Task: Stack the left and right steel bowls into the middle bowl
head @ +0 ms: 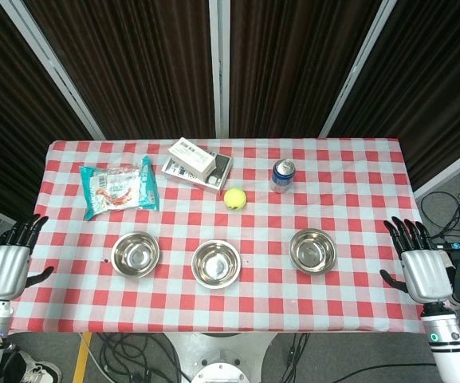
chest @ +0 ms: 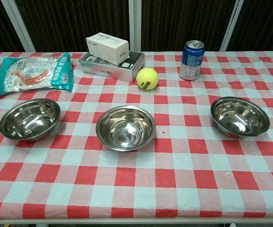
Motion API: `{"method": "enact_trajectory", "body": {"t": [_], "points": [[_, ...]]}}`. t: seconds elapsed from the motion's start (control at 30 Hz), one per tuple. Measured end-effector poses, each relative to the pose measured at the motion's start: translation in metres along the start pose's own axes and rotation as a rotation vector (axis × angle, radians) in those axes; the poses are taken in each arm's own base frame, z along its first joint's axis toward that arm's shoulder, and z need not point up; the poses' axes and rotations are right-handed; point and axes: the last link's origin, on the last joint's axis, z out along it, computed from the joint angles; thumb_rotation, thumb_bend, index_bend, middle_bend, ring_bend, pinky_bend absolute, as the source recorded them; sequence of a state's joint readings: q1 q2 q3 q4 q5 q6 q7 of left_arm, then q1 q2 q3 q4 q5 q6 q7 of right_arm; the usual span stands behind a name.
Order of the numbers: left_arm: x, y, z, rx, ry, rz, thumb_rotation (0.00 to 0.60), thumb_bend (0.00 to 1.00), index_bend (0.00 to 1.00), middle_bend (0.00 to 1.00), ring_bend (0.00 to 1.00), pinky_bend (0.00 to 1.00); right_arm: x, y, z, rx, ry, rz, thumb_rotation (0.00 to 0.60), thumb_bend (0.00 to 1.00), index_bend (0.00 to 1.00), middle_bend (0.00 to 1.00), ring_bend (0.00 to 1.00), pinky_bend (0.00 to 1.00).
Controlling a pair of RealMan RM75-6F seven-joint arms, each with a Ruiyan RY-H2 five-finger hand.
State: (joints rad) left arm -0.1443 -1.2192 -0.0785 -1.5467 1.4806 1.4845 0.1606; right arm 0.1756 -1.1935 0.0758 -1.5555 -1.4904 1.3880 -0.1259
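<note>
Middle bowl (chest: 125, 126) empty | left bowl (chest: 30, 118), right bowl (chest: 240, 116) unstacked | left hand (head: 6, 267), right hand (head: 421, 267) released, off-table | next: grasp 1 side bowl

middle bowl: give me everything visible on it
The middle bowl is a round, shiny steel bowl with a thin rolled rim and a flat, reflective bottom. It is empty, upright and open side up, resting on the red-and-white checked tablecloth between the left bowl and right bowl, apart from both. The tennis ball lies behind it, not touching. Nothing is stacked in it, and neither robot hand is near it.
</note>
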Motion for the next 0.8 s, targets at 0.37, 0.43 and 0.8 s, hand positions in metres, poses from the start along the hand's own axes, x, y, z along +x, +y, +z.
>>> {"method": "enact_trajectory", "body": {"t": [0.37, 0.43, 0.8], "points": [[0.005, 0.0, 0.0, -0.026, 0.021, -0.018, 0.6, 0.03, 0.16, 0.21, 0.16, 0.3, 0.002, -0.007, 0.0, 0.018, 0.008, 0.003, 0.6, 0.13, 0.01, 0.07, 0.0, 0.0], [0.007, 0.0, 0.001, -0.028, 0.022, -0.018, 0.6, 0.03, 0.16, 0.21, 0.16, 0.3, 0.003, -0.01, 0.0, 0.022, 0.02, 0.003, 0.6, 0.13, 0.05, 0.12, 0.02, 0.02], [0.002, 0.0, -0.002, -0.032, 0.025, -0.037, 0.6, 0.03, 0.16, 0.21, 0.16, 0.3, -0.012, -0.038, 0.014, 0.144, 0.018, -0.135, 0.6, 0.16, 0.45, 0.42, 0.7, 0.68]]}}
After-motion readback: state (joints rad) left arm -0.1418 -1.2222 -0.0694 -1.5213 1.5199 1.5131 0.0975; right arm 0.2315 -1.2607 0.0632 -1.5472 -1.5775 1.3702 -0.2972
